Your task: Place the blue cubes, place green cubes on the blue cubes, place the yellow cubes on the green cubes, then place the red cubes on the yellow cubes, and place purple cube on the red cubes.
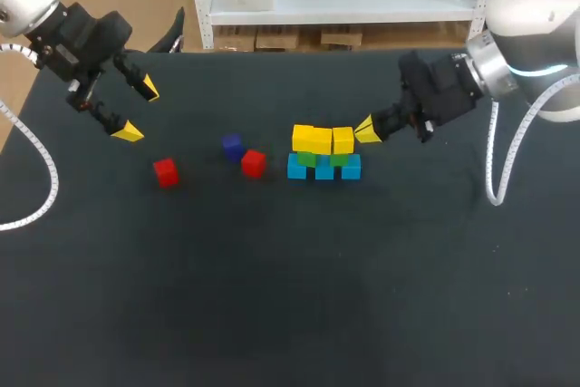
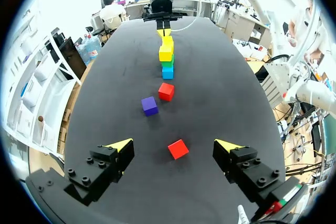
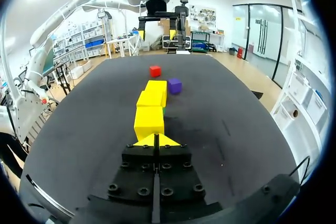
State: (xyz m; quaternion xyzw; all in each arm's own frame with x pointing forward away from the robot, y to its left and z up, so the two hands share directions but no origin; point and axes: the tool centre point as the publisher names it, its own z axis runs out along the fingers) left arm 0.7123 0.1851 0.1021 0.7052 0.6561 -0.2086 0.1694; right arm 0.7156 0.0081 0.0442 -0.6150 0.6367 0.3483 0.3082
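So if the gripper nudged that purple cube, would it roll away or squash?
The purple cube would probably slide or tip rather than roll: it sits on a flat face with square edges. It likely won't squash, since its corners look crisp. The dark table looks matte, so it may drag a little.

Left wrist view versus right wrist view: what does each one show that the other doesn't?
Only the left wrist view: the red cube nearest the yellow cubes and the blue cube beneath them. Only the right wrist view: the right gripper close up, shut, at the nearest yellow cube. Both: the yellow cubes, the purple cube and the other red cube.
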